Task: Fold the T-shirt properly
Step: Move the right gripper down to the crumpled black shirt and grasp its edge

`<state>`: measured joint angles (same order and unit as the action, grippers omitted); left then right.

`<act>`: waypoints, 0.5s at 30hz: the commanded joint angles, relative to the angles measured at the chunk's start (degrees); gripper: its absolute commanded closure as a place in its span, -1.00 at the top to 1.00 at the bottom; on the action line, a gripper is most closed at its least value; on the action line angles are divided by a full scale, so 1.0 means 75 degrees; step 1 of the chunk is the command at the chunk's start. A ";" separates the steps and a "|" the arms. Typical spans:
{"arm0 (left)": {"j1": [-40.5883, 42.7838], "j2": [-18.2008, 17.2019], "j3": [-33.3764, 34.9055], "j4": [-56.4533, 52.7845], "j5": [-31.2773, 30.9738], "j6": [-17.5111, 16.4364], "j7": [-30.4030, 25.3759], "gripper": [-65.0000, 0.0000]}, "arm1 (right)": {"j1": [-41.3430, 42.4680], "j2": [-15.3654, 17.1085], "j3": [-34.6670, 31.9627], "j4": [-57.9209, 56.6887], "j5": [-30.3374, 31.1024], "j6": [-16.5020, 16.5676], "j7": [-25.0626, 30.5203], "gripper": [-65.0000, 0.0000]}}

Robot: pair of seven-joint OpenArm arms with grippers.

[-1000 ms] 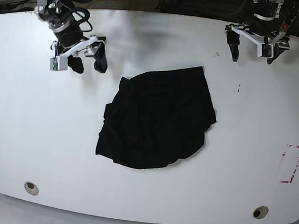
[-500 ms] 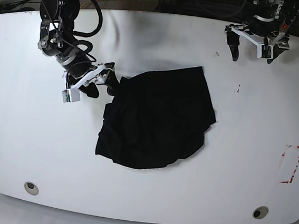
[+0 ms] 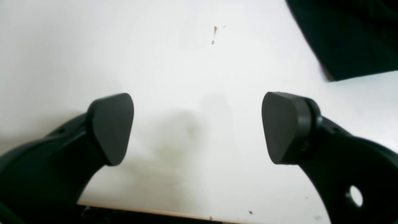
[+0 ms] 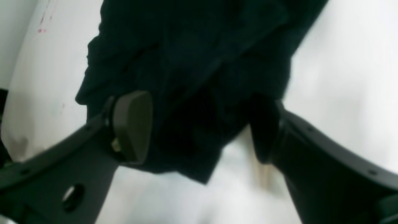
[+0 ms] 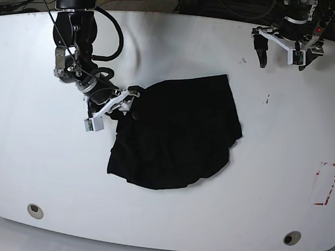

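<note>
The black T-shirt lies crumpled in a heap at the middle of the white table. My right gripper is at the heap's upper left edge. In the right wrist view the right gripper is open, its fingers standing either side of a bunched fold of the T-shirt. My left gripper hovers open at the table's far right, apart from the cloth. The left wrist view shows the left gripper over bare table, with a T-shirt corner at the top right.
A red-outlined rectangle is marked near the table's right edge. Two round holes sit by the front edge. Small dark specks lie right of the shirt. Cables run behind the table's far edge.
My right arm has swung down and to the right from the far left, bringing its open gripper onto the shirt's upper left edge. The left arm and the shirt have stayed put.
</note>
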<state>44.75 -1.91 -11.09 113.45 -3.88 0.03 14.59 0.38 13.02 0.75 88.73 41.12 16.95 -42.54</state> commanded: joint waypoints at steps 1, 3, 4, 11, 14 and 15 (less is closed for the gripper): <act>0.0052 -0.0032 0.0008 0.0117 0.0031 0.0037 -0.0158 0.91 | 0.0377 -0.0007 0.0023 -0.0267 0.0126 0.0090 0.0169 0.43; 0.0040 -0.0009 0.0008 0.0117 0.0031 0.0037 -0.0158 0.91 | 0.0471 -0.0018 -0.0013 -0.0337 0.0126 0.0090 0.0158 0.43; 0.0040 0.0003 0.0008 0.0117 0.0031 0.0037 -0.0158 0.91 | 0.0471 -0.0030 -0.0118 -0.0349 0.0126 0.0090 0.0158 0.43; 0.0017 0.0015 0.0125 0.0117 0.0031 0.0037 -0.0158 0.91 | 0.0881 -0.0171 -0.0388 -0.1017 0.0102 0.0032 0.0228 0.43; 0.0017 -0.0032 0.0266 0.0117 0.0031 0.0037 -0.0158 0.91 | 0.1068 -0.0182 -0.0446 -0.1263 0.0102 0.0032 0.0404 0.29; 0.0017 -0.0032 0.0324 0.0117 0.0031 0.0037 -0.0158 0.91 | 0.1092 -0.0182 -0.0446 -0.1322 0.0102 0.0032 0.0509 0.13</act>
<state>44.60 -2.17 -9.28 113.43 -3.68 0.60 14.68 6.66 11.18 -2.90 78.59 40.75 16.64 -41.45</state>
